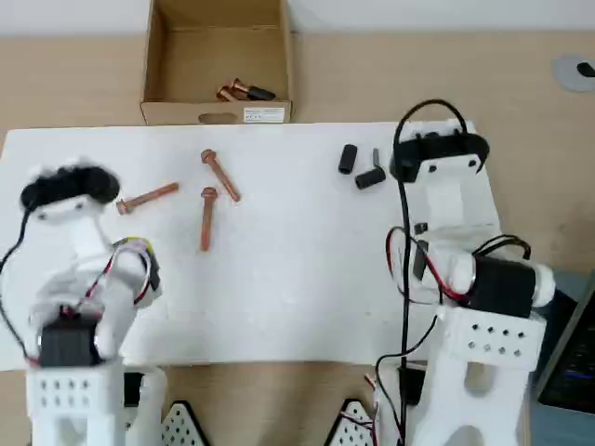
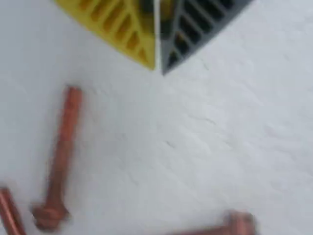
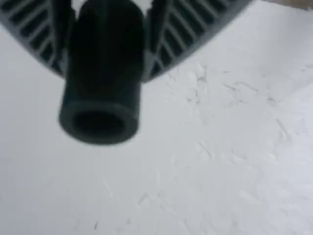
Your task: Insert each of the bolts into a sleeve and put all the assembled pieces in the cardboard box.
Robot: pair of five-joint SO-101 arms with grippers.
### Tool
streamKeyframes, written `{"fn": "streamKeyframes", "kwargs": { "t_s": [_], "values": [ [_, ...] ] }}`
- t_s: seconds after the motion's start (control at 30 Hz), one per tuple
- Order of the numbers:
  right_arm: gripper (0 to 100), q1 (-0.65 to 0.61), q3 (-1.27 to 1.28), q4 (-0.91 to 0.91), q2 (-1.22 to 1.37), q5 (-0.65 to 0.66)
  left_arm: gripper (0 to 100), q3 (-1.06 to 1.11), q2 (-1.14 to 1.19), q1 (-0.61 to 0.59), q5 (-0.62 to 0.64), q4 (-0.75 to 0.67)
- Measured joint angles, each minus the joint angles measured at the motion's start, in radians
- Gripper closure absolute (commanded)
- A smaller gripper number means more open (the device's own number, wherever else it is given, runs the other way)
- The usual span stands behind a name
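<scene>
Overhead, three bolts point(image 1: 205, 221) lie loose — wrist-side, right jaws clamp a sleeve point(image 3: 102, 83).

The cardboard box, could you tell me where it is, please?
High view: the cardboard box sits past the white mat, at its far edge, toward the left.

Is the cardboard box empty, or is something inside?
Not empty: the cardboard box holds copper bolts and a dark sleeve, lying by its front wall.

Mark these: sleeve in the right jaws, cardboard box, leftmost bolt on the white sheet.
sleeve point(image 3: 102, 83): right wrist view, middle of its barrel.
cardboard box point(image 1: 172, 111): high view, front wall.
leftmost bolt point(image 1: 151, 197): high view, mid-shaft.
</scene>
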Motion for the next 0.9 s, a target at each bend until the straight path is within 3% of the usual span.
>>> {"fn": "streamKeyframes", "kwargs": {
  "t_s": [0.27, 0.43, 0.77, 0.9],
  "values": [
    [98.7, 0.08, 0.097, -0.006, -0.087, 0.0, 99, -0.256, 0.388, 0.129, 0.0, 0.012],
    [98.7, 0.14, 0.114, -0.006, -0.118, 0.0, 90, -0.393, 0.638, 0.169, -0.002, 0.021],
    [98.7, 0.158, 0.114, -0.009, -0.118, 0.0, 91, -0.806, 1.126, 0.169, -0.003, 0.25],
    [98.7, 0.158, 0.114, -0.009, -0.118, 0.0, 91, -0.956, 1.309, 0.169, -0.057, 0.307]
  ]
}}
